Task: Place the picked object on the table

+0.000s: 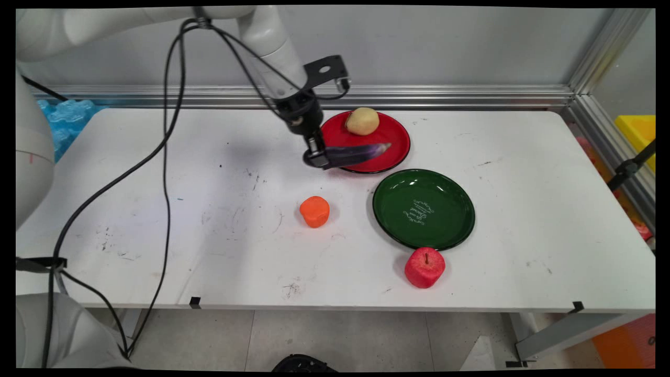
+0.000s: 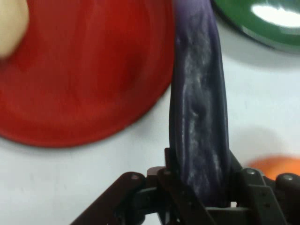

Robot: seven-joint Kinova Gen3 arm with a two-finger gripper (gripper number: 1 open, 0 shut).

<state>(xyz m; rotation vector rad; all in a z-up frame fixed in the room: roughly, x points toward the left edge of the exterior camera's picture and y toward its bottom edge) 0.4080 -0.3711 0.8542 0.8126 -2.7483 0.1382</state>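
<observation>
Fingers [image 1: 317,157] clamp one eggplant [image 1: 361,153] beside two plates [image 1: 398,137].

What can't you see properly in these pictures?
- Main view: whether the eggplant touches the red plate; its held end is hidden by the gripper.
- Hand view: potato, green plate and orange thing are cut off by edges.
</observation>
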